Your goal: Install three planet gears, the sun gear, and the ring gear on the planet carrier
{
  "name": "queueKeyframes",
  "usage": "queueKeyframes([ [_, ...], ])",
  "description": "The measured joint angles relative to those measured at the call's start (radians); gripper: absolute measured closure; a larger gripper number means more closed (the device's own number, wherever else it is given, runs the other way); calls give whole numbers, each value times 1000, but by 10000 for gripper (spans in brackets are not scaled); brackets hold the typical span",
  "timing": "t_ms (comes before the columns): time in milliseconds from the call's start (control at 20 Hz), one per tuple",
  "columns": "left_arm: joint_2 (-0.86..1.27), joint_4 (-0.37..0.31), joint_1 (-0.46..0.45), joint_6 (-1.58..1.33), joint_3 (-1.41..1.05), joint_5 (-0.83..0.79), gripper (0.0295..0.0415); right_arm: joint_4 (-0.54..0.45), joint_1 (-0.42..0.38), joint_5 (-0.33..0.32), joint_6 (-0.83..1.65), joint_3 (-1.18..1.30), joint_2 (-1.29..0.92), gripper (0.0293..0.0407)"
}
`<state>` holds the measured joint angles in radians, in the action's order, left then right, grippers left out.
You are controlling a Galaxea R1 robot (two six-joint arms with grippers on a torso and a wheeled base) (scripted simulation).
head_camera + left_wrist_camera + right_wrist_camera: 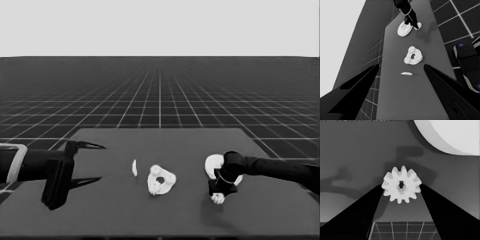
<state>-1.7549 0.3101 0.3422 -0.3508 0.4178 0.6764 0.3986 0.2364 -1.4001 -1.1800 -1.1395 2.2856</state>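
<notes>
one gear between right gripper fingers

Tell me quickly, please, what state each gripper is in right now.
Left gripper: open, holding nothing, parked over the table's left end.
Right gripper: fingers on either side of a small gear beside the larger round part; looks shut on it.

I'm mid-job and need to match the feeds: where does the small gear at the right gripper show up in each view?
Head view: the gear is held at the tips of the right gripper, right of centre.
Left wrist view: the gear peeks out beside the right gripper far off, near the top.
Right wrist view: the gear sits at centre between the fingers.
Shared landmark: the larger round part beside it.
</notes>
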Motion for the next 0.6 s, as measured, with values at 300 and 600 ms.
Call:
queueKeyframes([
  [300,0,0,0,0,0,0,326,-183,-204,-96,-45,123,-51,390],
  [600,0,0,0,0,0,0,326,-212,-234,-106,-46,128,-53,390],
])
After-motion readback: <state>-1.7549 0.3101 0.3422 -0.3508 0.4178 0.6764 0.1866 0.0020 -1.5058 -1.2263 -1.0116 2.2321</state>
